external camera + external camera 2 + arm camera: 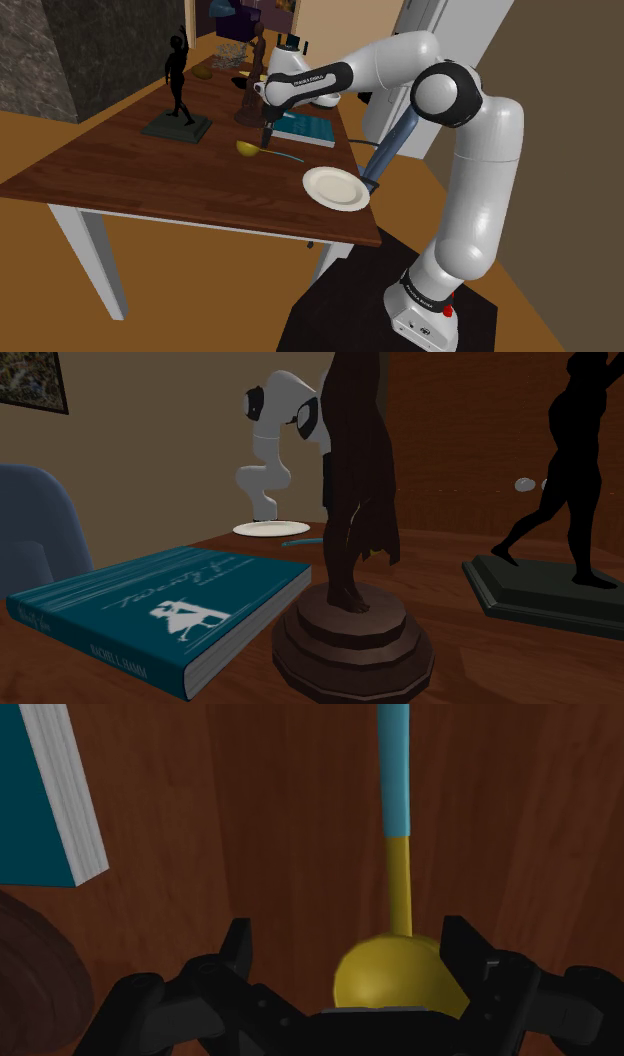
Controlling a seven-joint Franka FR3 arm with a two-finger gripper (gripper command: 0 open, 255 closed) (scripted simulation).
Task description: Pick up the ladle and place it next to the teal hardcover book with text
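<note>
Gripper (350, 944) low over the table (120, 165), fingers spread well apart. Between them the yellow bowl of the ladle (400, 894), close against one finger and well clear of the other, not clasped. Ladle flat on the wood, yellow at bowl and neck, teal along the handle, pointing straight away from the hand. In the shoulder view, gripper just above the bowl end, handle running toward that view's right, in the direction of the white plate (336, 187) at the table's edge. Just beside the ladle, farther from the near edge of the table, the teal book (305, 128), with white page edges and white text on its cover; near the ladle but apart from it. Next to the book a brown statue (355, 552) on a round stepped base. Farther to the shoulder view's left a black statue (179, 80) of a figure on a dark slab. In the second exterior view, book and brown statue in front, plate and white arm (270, 452) far behind.
</note>
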